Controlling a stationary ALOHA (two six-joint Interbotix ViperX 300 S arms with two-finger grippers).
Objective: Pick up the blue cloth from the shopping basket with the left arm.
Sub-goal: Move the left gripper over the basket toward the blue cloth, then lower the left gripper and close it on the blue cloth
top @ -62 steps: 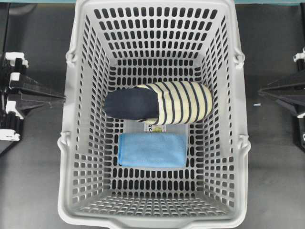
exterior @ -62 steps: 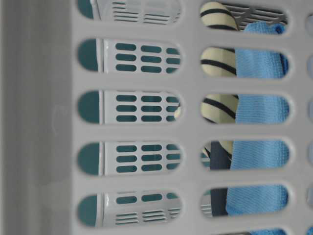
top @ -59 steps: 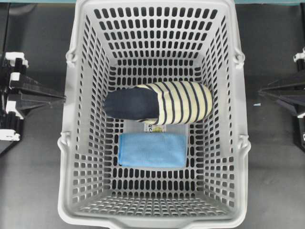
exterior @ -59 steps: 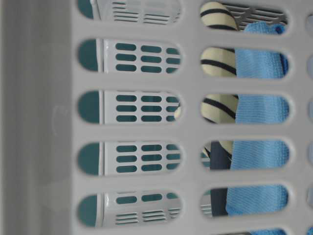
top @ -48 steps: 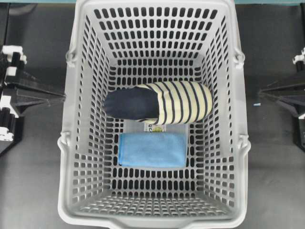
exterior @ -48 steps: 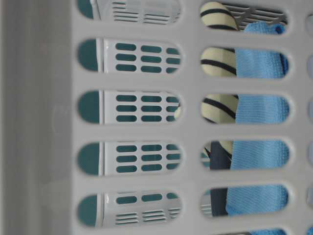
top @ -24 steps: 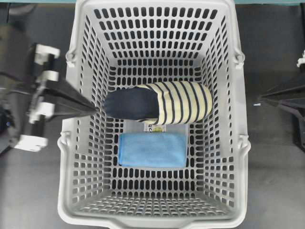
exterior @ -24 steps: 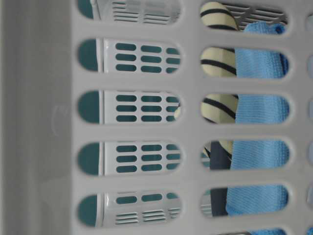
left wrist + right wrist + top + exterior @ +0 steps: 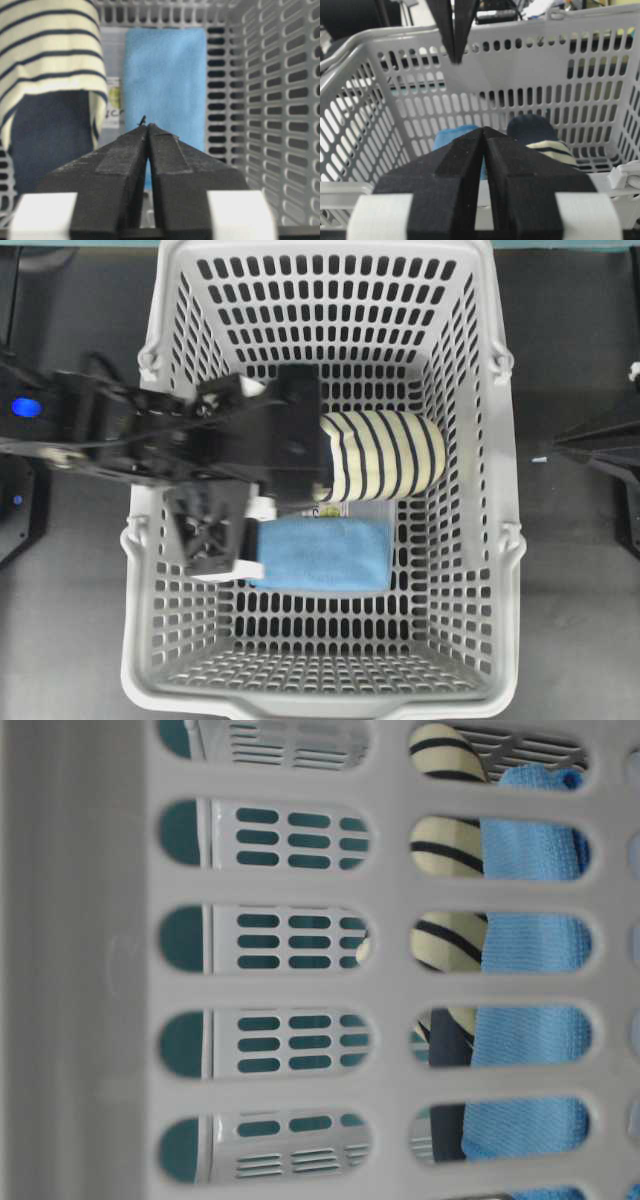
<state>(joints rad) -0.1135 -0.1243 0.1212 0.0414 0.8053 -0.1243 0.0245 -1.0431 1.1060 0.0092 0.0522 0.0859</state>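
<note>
The blue cloth [image 9: 325, 553] lies folded flat on the floor of the grey shopping basket [image 9: 470, 540], near its front. In the left wrist view the cloth [image 9: 165, 75] is straight ahead. My left gripper [image 9: 245, 538] points down inside the basket, above the middle of the cloth's back edge. Its jaws are shut and empty [image 9: 147, 125], and it does not touch the cloth. In the right wrist view it hangs high [image 9: 456, 60] above the cloth [image 9: 450, 140]. My right gripper [image 9: 560, 445] is shut and empty outside the basket's right wall [image 9: 484, 129].
A navy and cream-striped fabric item [image 9: 385, 455] lies just behind the cloth, its navy end hidden under my left arm. A clear labelled box [image 9: 345, 508] lies partly under it. The basket's slotted walls [image 9: 280, 125] close in on all sides.
My left arm has swung from outside the basket's left wall over the rim and into the basket, gripper turned downward. The cloth, the striped item and my right arm have not moved.
</note>
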